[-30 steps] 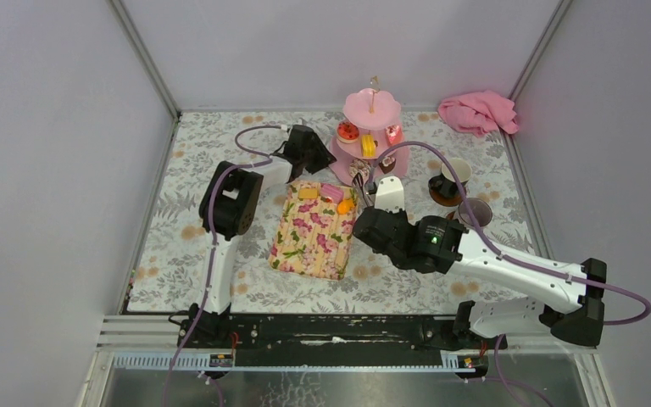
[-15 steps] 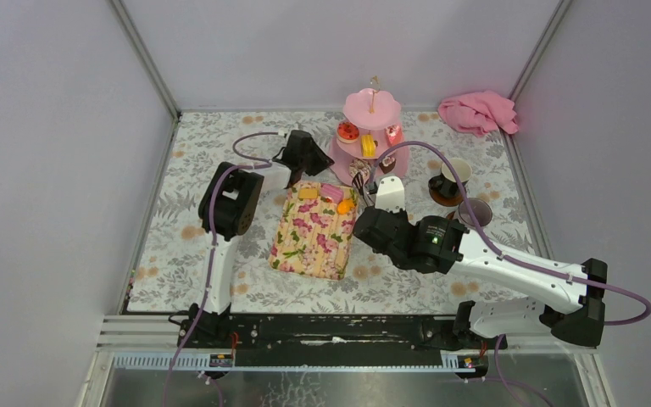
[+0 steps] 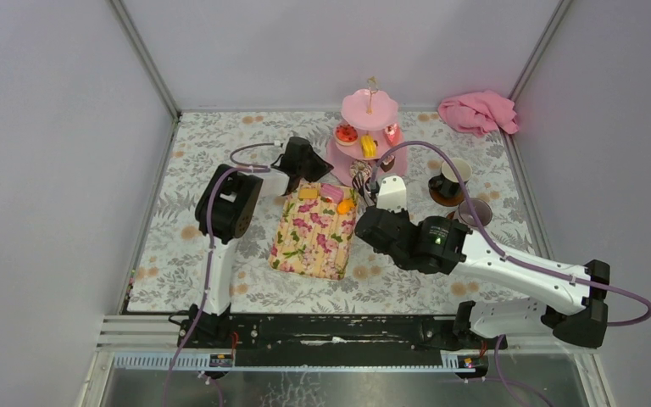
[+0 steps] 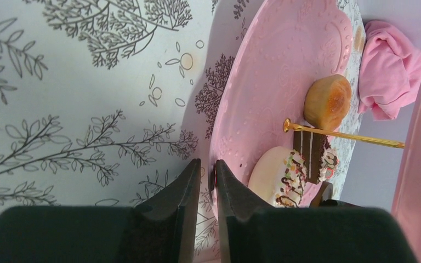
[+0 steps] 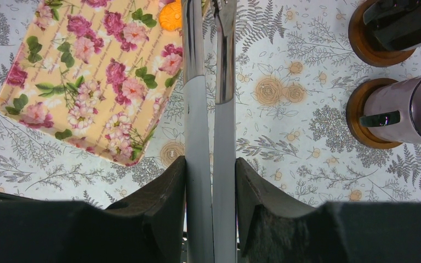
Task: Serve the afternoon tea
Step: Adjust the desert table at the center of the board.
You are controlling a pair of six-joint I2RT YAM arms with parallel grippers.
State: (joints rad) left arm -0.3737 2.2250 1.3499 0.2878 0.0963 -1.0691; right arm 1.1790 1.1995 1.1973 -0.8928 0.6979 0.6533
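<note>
At twelve o'clock on the surface (image 3: 195, 153), overhead, stands the pink three-tier stand (image 3: 370, 108). Left wrist: left pincer (image 4: 207, 183) clenched on its bottom rim; hold level. Right wrist: right pincer (image 5: 211, 164) grasping tongs (image 5: 196, 109); steer toward orange cake (image 5: 171, 16), eleven o'clock.

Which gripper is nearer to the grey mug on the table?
Right. The right gripper, holding tongs, sits just left of the grey mug; the left gripper is beyond the tray, by the pink stand.

Pink stand (image 4: 285, 71) was noted as embossed, satin-finish plastic, its rod (image 4: 351, 134) as polished gold metal. Tongs (image 5: 193, 49) were logged as mirror-bright steel. Cloth (image 4: 389, 66), 2 o'clock: soft, creased fabric. Grey mug (image 5: 408, 109), 3 o'clock: glossy.
</note>
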